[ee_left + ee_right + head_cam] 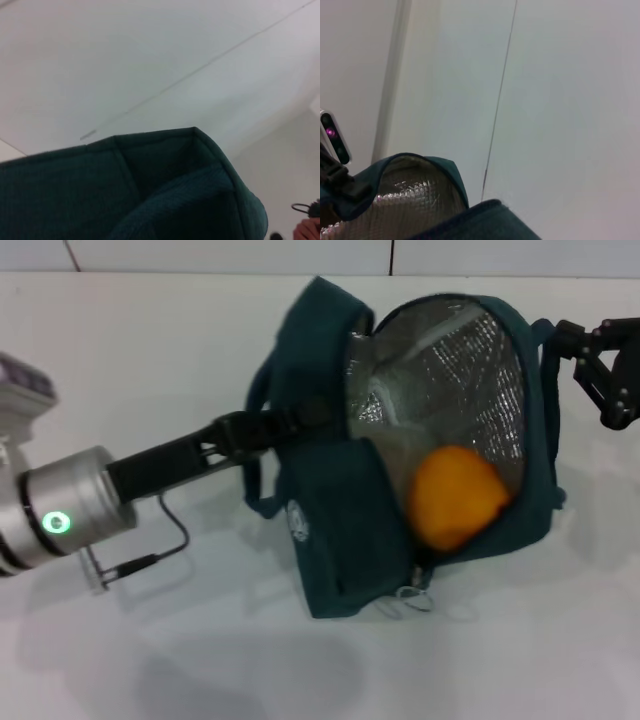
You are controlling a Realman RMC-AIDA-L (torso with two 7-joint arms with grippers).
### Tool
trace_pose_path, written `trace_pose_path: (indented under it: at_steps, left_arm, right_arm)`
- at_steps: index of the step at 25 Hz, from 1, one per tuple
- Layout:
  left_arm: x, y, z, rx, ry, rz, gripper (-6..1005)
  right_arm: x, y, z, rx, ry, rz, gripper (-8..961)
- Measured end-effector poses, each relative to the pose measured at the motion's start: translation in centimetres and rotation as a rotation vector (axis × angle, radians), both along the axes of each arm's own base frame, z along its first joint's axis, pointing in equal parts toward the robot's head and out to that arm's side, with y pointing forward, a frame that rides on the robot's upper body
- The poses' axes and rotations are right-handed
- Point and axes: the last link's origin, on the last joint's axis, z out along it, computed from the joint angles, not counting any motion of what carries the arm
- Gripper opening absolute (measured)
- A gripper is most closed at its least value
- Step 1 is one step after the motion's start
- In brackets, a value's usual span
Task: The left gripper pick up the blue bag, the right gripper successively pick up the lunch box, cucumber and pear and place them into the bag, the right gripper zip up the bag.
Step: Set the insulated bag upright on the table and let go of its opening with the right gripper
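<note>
Blue bag (pixel 335 540): on the white counter (pixel 150 360), middle of the head view, mouth wide open and tipped toward the camera; silver foil lining (pixel 450 370) showing; small round white logo on the near side panel; ring zip pull lying at the near lower corner.
Pear (pixel 455 495): orange-yellow, inside the bag, resting low against the foil lining.
Lunch box, cucumber: cannot make either out; a pale shape beside the pear inside the bag is too unclear to name.
Left tool (pixel 290 425): reaches in from the left, its black tip at the bag's rim near a handle; fingers look clamped on the blue bag fabric. Green light lit on its silver wrist.
Right tool (pixel 610 375): at the right edge, just beside the bag's far right side; fingers nearly shut, most likely clamped on the bag fabric.
Counter: plain white, a loose thin cable under the left arm.
Room: white panelled wall with thin seams behind.
</note>
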Motion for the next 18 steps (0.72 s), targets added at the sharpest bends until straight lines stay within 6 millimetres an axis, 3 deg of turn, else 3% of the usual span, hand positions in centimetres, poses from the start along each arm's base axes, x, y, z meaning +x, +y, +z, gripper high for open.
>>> trace_pose_path:
  at_steps: [8, 18]
  left_arm:
    - [1.4, 0.6, -1.8, -0.036, -0.006, -0.022, 75]
    - [0.0, 1.0, -2.1, -0.017, 0.050, 0.054, 76]
  right_arm:
    - [0.0, 0.6, -0.3, -0.017, -0.017, -0.007, 51]
    - [-0.2, 1.6, -1.4, -0.056, -0.014, -0.025, 54]
